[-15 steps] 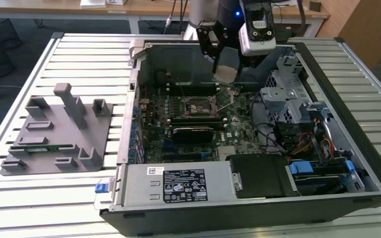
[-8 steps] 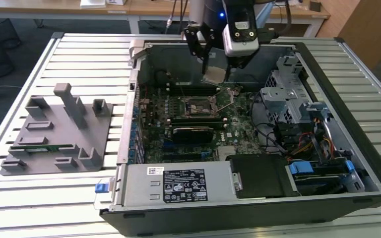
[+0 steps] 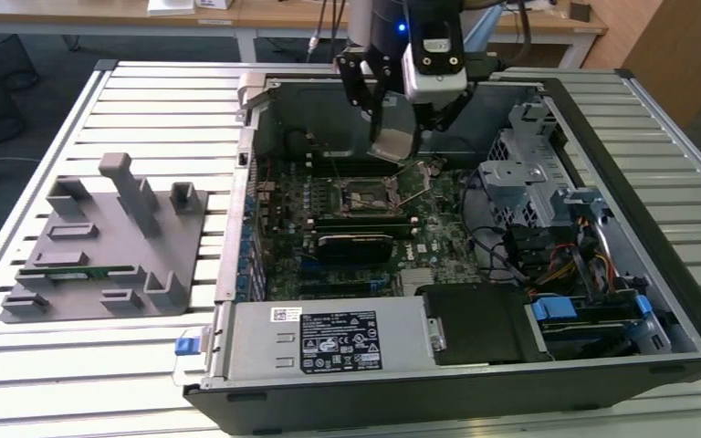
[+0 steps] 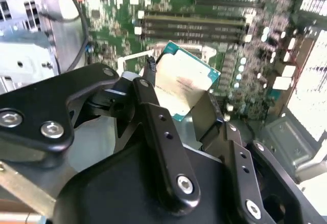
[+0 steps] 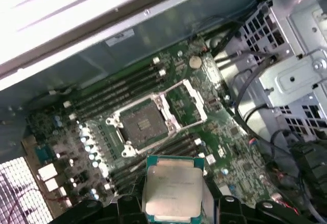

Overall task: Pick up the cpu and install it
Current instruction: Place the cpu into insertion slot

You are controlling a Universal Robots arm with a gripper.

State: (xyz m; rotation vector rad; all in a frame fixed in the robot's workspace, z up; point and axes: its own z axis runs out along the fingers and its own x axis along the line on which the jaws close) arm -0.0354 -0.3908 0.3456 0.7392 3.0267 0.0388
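Cpu [image 5: 172, 192] is up in the air, clamped in my tool [image 5: 173, 206] by two opposite edges, with its shiny metal top toward the wrist cameras. I read that edge hold as deliberate: it leaves the underside bare and nothing of the tool below the chip.

The slatted table [image 3: 95, 374] carries everything. The open computer case [image 3: 679, 237] lies flat on it directly beneath the tool, side panel off, which is what lets me reach in from above. Well off to one side of the tool, toward the exterior view's left, sits the grey fixture plate [image 3: 95, 246] with a green memory stick [image 3: 83, 271] resting in one of its slots.

Below the tool, the green motherboard [image 5: 230, 132] covers the case floor. The metal drive cage [image 5: 291, 75] stands off to one side of the tool, with cables trailing between cage and board. I take that as the reason the tool hangs over the open stretch of board rather than nearer the cage.

The socket [image 5: 143, 124] lies below the tool and a little ahead of it. It is empty, and its retaining frame [image 5: 186, 104] is swung open, which is why the seat is exposed. The cpu is apart from the socket, near it but, as far as I can judge, not yet squarely above it. In the exterior view it looks slightly tilted rather than level with the board.
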